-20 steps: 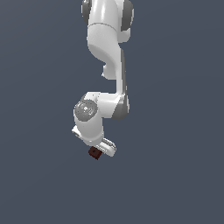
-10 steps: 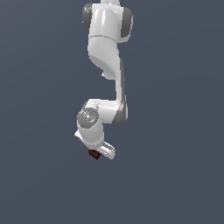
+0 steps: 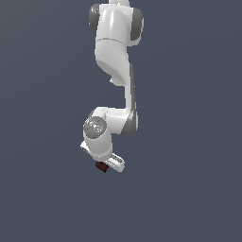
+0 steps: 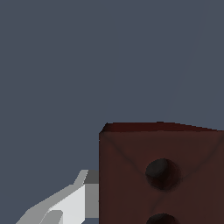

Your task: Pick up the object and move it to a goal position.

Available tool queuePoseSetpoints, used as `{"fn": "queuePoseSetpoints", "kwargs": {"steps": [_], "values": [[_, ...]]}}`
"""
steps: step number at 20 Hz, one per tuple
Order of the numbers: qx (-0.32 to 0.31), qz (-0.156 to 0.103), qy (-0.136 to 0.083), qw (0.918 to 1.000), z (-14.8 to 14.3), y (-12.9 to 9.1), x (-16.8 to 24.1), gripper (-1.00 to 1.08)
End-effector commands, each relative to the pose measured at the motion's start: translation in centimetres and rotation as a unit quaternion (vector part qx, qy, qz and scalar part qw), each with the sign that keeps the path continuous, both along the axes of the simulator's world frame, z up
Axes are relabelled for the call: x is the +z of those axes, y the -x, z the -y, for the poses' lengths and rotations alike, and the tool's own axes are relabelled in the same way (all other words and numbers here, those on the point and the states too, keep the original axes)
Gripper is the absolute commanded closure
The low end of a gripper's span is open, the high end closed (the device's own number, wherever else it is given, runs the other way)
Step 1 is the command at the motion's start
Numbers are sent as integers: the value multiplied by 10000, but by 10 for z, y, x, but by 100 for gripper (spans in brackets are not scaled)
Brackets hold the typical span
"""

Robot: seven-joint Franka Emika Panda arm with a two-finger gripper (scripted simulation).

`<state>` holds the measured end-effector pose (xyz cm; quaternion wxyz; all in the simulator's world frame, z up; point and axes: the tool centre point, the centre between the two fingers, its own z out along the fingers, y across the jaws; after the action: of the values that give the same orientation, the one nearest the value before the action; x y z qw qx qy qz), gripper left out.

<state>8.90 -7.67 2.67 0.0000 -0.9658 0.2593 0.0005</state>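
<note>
Here, in the exterior view, the background is one flat dark blue-grey all over. Going from the exterior view's left toward the middle, the first thing you meet is the white arm (image 3: 116,71). It comes down from the top and bends at a round grey joint (image 3: 95,126) low down. Under that joint sits the white gripper (image 3: 105,164), pointing down and a bit toward the exterior view's right. The block (image 3: 101,166) is small and dark red-brown. It peeks out right under the gripper, touching it, on the side nearer the exterior view's left. It is much smaller than the gripper. It still rests where it lay, not yet lifted, with nothing seen under it.

In the wrist view the block (image 4: 162,175) looks very big and close. It has a flat face with two round dark holes, one only half in the picture. One grey and white finger (image 4: 76,199) presses against the block's side. The other finger cannot be seen. The gripper looks clamped on the block.
</note>
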Motion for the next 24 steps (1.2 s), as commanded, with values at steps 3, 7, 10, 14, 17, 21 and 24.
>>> {"fn": "queuePoseSetpoints", "kwargs": {"steps": [3, 7, 10, 14, 17, 21, 24], "values": [[1, 0, 1, 10000, 0, 0, 0, 108], [1, 0, 1, 10000, 1, 1, 7, 108], [1, 0, 1, 10000, 4, 3, 17, 108], [1, 0, 1, 10000, 9, 7, 40, 108], [-1, 0, -3, 10000, 14, 11, 64, 108], [-1, 0, -3, 10000, 23, 17, 105, 108], [-1, 0, -3, 10000, 31, 23, 140, 108]]}}
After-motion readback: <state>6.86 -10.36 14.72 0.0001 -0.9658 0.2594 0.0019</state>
